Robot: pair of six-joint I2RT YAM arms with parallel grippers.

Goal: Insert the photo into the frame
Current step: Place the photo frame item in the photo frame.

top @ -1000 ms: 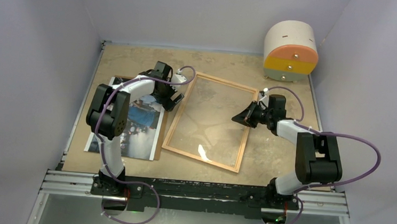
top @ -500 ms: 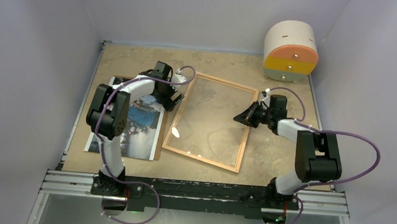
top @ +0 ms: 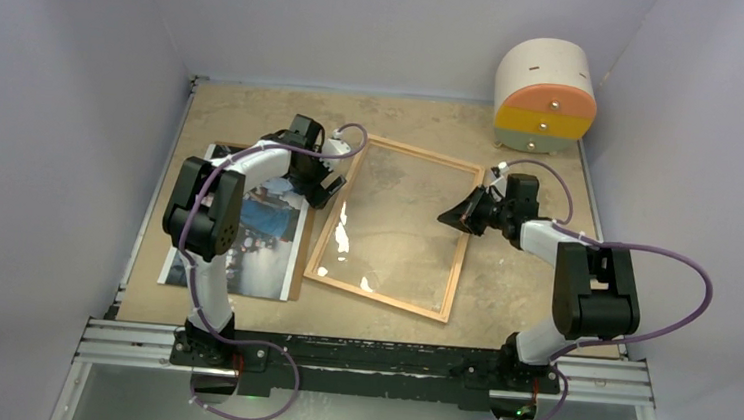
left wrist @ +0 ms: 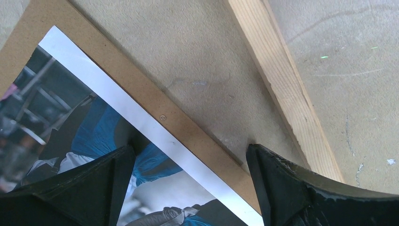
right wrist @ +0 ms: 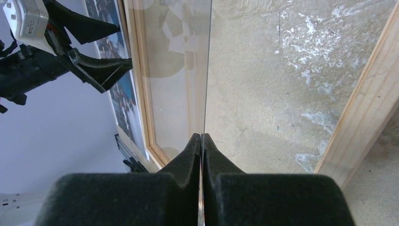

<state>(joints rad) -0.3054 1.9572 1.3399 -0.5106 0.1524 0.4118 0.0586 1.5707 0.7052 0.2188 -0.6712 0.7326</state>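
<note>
Left of the frame [top: 381, 297], just beside its long left rail, the photo [top: 268, 230] lies picture side up on the brown backing panel [left wrist: 141, 89], so nothing has gone into the frame yet. Both rest on the table [top: 255, 111].

My left gripper [top: 322, 188] hangs over the photo's right-hand edge with its jaws spread about as wide as they go and nothing between them. From its wrist camera, one finger sits above the blue print and the other above bare table near the wooden rail, straddling the white border and the strip of panel beside it.

My right gripper [top: 447, 219] is at the frame's right side, pinched fully closed on the edge of the clear pane [top: 386, 241]. Its wrist camera sees the pane edge-on, rising from between the fingers. I judge the pane tipped up off the frame on that side.

As I read it, the work is at an early stage: the frame is being opened. Picking up the photo, laying it in and closing the back all remain.

Seen from above, the photo's long axis runs from the near edge toward the back wall, its far end leaning slightly right. The frame's long axis leans the same way, so the two lie roughly parallel and the print should need little turning.
</note>
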